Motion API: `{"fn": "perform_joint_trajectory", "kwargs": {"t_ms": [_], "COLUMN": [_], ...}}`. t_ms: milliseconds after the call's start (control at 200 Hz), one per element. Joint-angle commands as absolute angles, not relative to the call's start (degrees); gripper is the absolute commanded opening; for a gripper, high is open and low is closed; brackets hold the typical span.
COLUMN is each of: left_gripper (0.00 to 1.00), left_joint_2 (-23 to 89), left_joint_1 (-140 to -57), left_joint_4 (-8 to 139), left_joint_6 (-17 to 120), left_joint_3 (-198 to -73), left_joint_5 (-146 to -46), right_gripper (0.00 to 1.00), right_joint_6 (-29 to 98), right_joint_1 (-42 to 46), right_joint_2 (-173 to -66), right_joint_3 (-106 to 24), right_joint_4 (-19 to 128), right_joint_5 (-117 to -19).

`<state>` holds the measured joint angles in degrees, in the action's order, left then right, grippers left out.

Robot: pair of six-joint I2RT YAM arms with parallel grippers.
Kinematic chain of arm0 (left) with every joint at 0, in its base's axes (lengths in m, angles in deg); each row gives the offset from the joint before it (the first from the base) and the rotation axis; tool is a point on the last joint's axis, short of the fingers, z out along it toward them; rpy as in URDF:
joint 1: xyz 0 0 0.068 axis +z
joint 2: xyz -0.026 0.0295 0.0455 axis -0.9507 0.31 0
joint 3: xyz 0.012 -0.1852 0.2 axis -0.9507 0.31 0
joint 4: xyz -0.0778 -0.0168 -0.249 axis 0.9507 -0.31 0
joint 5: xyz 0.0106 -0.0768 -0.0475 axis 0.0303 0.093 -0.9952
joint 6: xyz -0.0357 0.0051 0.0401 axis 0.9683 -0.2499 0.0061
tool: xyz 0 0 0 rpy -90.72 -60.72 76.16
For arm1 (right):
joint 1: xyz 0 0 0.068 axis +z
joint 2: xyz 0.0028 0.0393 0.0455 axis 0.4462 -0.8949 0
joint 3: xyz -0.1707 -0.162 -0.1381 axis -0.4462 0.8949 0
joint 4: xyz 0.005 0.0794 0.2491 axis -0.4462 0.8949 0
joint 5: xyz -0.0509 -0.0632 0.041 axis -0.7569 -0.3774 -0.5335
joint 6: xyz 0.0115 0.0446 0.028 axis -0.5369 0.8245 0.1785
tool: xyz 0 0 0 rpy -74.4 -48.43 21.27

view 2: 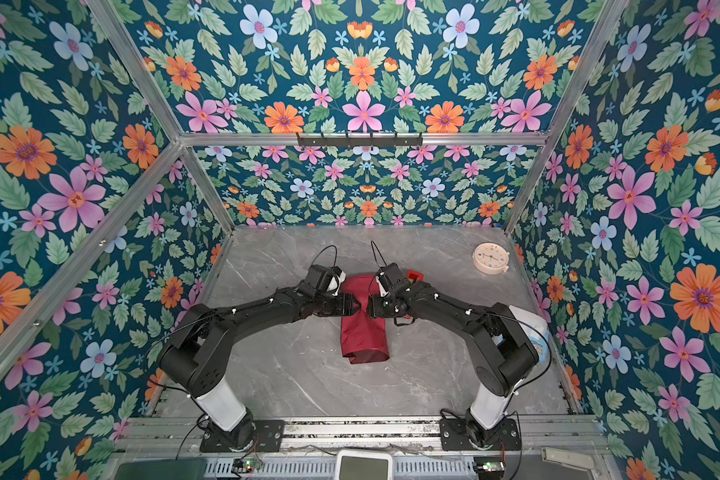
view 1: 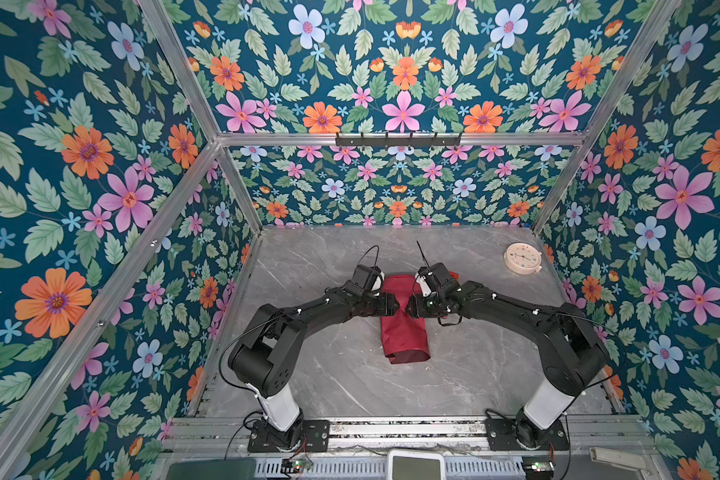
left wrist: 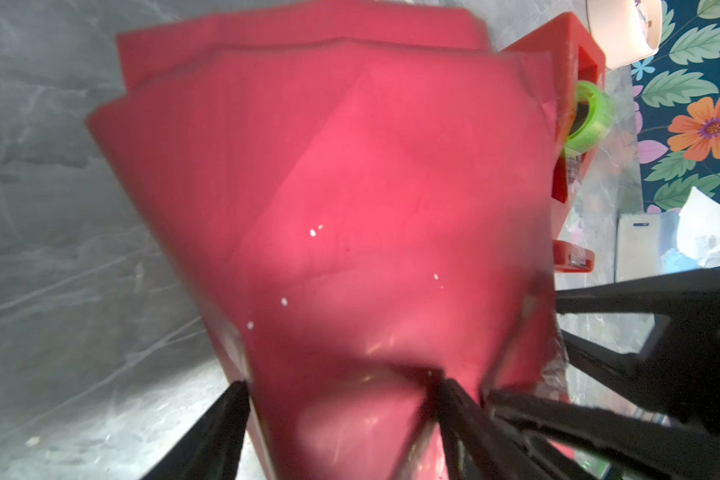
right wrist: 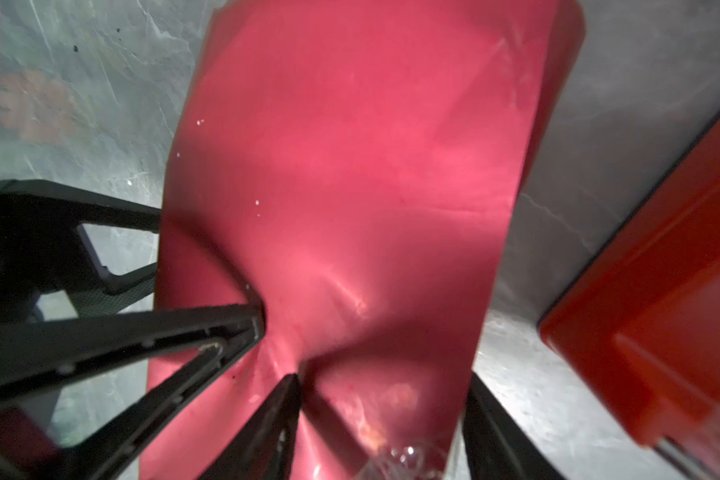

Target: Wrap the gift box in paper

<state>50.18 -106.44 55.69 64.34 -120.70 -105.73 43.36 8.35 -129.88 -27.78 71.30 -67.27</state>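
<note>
Paper lies on the counter as a loose maroon tube running from near to far, and its nearest end gapes open, not yet folded. No part of the gift box shows; by my reading it sits inside the tube, under the middle stretch.

At that middle the left gripper and right gripper meet tip to tip from opposite sides. Each has its jaws apart, and the fingertips dent the top of the paper rather than pinching a flap. Whether they bear on an overlap seam I cannot tell.

Beyond them, the far end shows stacked, uneven paper edges, also not folded. Just past the right gripper stands the red tape dispenser with a green tape roll, and a round clock lies well apart by the back wall.

The step in hand looks like holding the wrap shut around the box. Next, one gripper should keep pressing while the other reaches for tape, then both open ends need creasing in
</note>
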Motion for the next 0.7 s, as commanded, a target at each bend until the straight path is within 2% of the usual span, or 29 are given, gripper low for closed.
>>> {"fn": "perform_joint_trajectory", "kwargs": {"t_ms": [0, 395, 470, 630, 700], "left_gripper": [0.73, 0.73, 0.72, 0.73, 0.73], "left_joint_2": [51.74, 51.73, 51.73, 51.60, 51.54], "left_joint_1": [-106.48, -106.48, -106.48, -106.48, -106.48], "left_joint_4": [46.06, 46.17, 46.27, 46.26, 46.51], "left_joint_6": [62.74, 62.83, 62.81, 62.96, 63.07], "left_joint_3": [-119.91, -119.96, -120.00, -120.01, -119.92], "left_joint_5": [-97.82, -97.82, -97.82, -97.82, -97.91], "right_gripper": [0.61, 0.76, 0.84, 0.84, 0.81], "right_joint_6": [44.34, 46.12, 45.54, 44.98, 45.05], "right_joint_1": [7.76, 3.89, 3.47, 3.43, 3.40], "right_joint_2": [-130.50, -129.08, -127.10, -121.69, -121.49], "right_joint_3": [-26.66, -25.14, -24.78, -23.07, -22.73], "right_joint_4": [67.55, 66.17, 67.42, 68.93, 69.53], "right_joint_5": [-61.82, -57.55, -58.40, -60.39, -61.21]}}
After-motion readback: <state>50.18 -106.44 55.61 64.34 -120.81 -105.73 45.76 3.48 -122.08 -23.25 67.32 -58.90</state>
